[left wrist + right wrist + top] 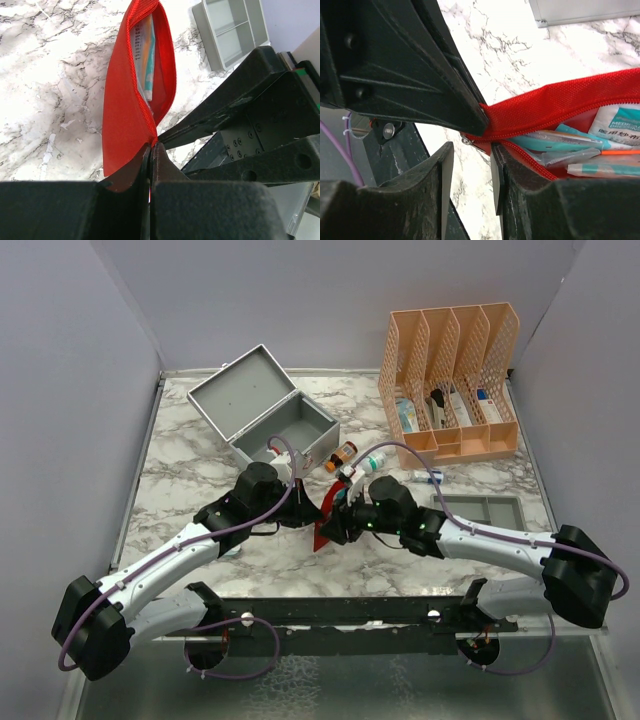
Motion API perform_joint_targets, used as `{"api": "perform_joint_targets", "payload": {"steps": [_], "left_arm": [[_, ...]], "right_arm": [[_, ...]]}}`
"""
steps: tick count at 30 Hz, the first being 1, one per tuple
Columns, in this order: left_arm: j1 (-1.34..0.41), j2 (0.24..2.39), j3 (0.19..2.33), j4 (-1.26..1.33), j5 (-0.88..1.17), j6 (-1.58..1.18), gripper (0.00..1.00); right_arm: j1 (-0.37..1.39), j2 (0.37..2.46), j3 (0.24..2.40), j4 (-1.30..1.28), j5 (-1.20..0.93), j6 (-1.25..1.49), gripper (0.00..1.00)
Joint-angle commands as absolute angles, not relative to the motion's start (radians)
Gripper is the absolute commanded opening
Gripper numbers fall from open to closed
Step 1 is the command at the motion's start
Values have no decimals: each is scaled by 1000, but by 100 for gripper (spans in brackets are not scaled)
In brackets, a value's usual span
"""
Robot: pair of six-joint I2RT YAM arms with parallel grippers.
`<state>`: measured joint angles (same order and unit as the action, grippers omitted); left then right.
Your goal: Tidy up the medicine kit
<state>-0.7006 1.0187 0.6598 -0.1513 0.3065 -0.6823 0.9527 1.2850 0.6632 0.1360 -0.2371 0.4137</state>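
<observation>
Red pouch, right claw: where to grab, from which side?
Probably the small metal zip tab at the closed end of the red pouch, approached end-on: the right claw is open and lined up just short of it. The left claw is shut on that corner, bracing it; the gaping mouth over the packets looks too slack to pinch.

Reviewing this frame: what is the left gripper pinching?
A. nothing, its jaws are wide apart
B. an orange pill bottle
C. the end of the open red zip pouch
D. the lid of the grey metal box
C: in the left wrist view the left gripper is shut on the end of the red pouch, whose zip gapes open with packets showing inside.
</observation>
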Motion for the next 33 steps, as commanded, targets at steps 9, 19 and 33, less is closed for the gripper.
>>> {"api": "perform_joint_targets", "payload": {"steps": [9,19,33], "left_arm": [[-701,1015,696,-118,353,-683,0],[-701,1018,710,-143,341,-644,0],[-701,1023,709,-147,337,-648,0]], "right_arm": [[954,1334,727,215,-159,423,20],[954,1285,674,204,-197,393,8],[954,1303,691,197,-148,400,4]]}}
